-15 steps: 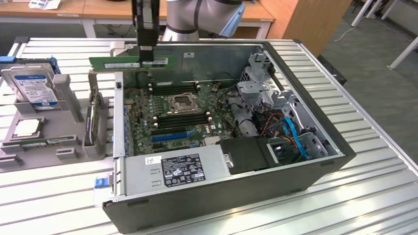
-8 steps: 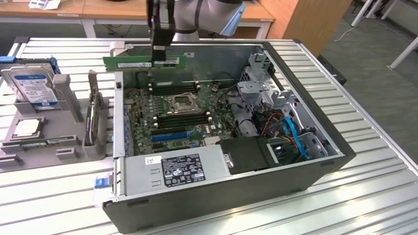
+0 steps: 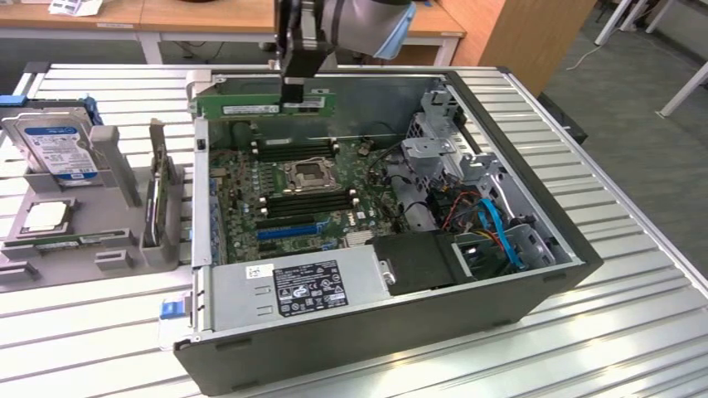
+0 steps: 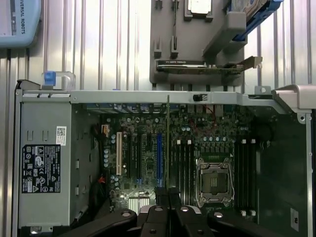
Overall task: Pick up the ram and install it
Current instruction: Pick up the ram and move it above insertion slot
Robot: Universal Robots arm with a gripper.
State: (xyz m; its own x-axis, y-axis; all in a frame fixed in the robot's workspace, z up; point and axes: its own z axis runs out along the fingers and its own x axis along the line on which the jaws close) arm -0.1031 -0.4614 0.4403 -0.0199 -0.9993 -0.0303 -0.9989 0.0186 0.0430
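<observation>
Jaws hang over the slatted metal counter (image 3: 619,332), above the open grey-black computer tower case (image 3: 387,352) lying on its side. Over the case's green motherboard (image 3: 238,199) they are nearly closed, pinching the long, thin green ram (image 3: 249,108) by its upper edge, held level.

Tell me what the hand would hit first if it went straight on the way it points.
The ram that the hand grips would likely touch first, on the motherboard just beside the memory slots by the CPU socket; depth is unclear.
</observation>
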